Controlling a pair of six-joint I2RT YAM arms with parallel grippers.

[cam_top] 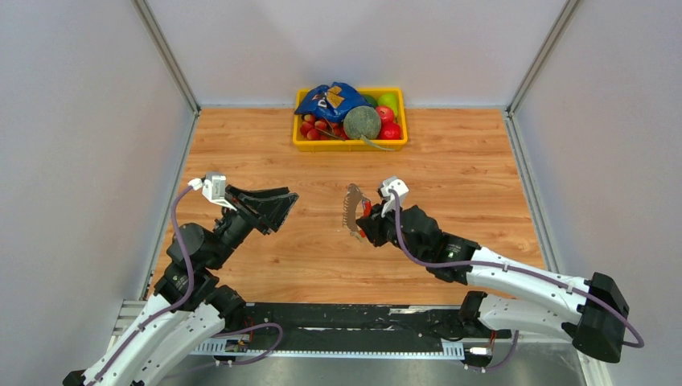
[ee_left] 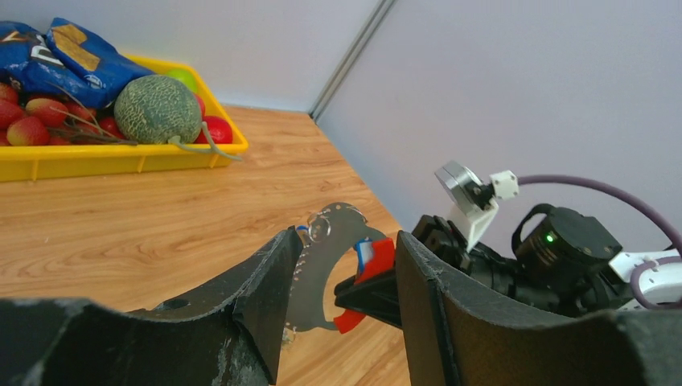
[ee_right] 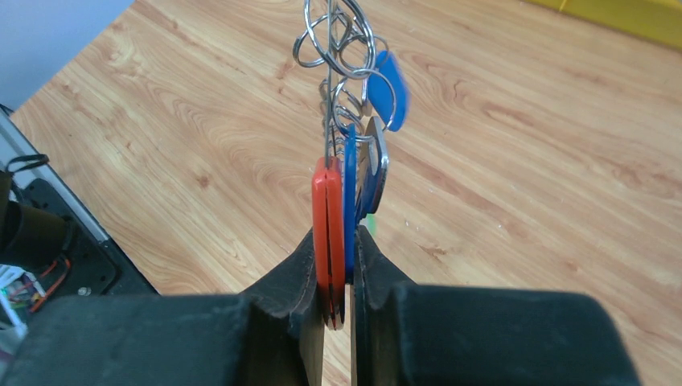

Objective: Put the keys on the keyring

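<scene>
My right gripper (cam_top: 368, 221) is shut on the keyring (cam_top: 352, 211) and holds it upright above the table. In the right wrist view its jaws (ee_right: 338, 273) clamp the red clip (ee_right: 327, 217) with a blue key head (ee_right: 350, 189) pressed beside it. Another blue key head (ee_right: 388, 84) hangs from the silver wire rings (ee_right: 334, 40) at the top. My left gripper (cam_top: 277, 205) is open and empty, a little left of the keyring. In the left wrist view the grey metal strip (ee_left: 322, 265) and red clip (ee_left: 374, 257) show between its fingers (ee_left: 265, 281).
A yellow tray (cam_top: 350, 145) with fruit, a melon (cam_top: 363, 122) and a blue bag (cam_top: 328, 100) stands at the back centre. Grey walls close in the left, right and back. A small green tag (ee_right: 371, 219) peeks out behind the bunch.
</scene>
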